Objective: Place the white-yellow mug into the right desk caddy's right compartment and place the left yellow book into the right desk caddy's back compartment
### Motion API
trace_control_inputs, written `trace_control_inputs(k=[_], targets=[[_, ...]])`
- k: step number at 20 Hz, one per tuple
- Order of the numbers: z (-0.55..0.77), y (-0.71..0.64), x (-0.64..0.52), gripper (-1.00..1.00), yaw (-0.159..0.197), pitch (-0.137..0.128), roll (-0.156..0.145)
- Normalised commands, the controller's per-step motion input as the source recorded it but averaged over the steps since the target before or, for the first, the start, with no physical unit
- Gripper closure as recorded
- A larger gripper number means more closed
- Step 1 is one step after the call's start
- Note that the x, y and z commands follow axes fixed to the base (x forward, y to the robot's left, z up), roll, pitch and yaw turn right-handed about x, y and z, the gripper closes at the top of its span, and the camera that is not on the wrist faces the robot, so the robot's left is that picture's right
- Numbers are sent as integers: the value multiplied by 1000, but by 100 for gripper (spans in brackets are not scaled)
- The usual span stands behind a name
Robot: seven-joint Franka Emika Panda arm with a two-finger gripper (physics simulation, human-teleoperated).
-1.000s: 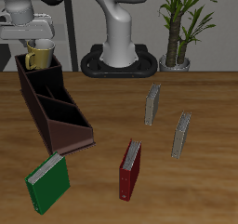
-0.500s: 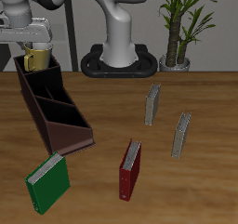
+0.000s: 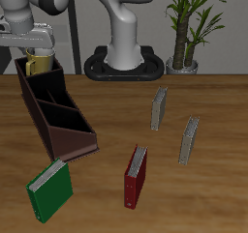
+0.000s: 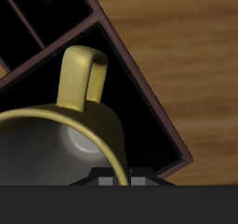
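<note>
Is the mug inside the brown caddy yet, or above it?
Partly in: the mug is sunk behind the caddy wall at its far end, held by the gripper.

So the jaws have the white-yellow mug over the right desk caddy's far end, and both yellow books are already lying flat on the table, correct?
Not quite. The mug is held over the caddy's far end, but both yellow books stand upright, as the exterior view shows.

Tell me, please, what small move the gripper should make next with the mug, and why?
Probably lower a little further: the gripper holds the white-yellow mug over the right desk caddy, its end compartment dark beneath the handle, but whether it has touched down is hidden.
</note>
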Motion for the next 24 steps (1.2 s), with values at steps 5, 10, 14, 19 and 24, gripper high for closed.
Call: trace_control_inputs(k=[5,10,14,19,24], targets=[[-68,19,24,-100,1,51,-17],[21,-8,32,-100,-11,5,-38],[115,163,-16,-100,13,-23,15],[162,247,103,-100,32,-43,-2],[208,430,254,-100,52,-60,-20]])
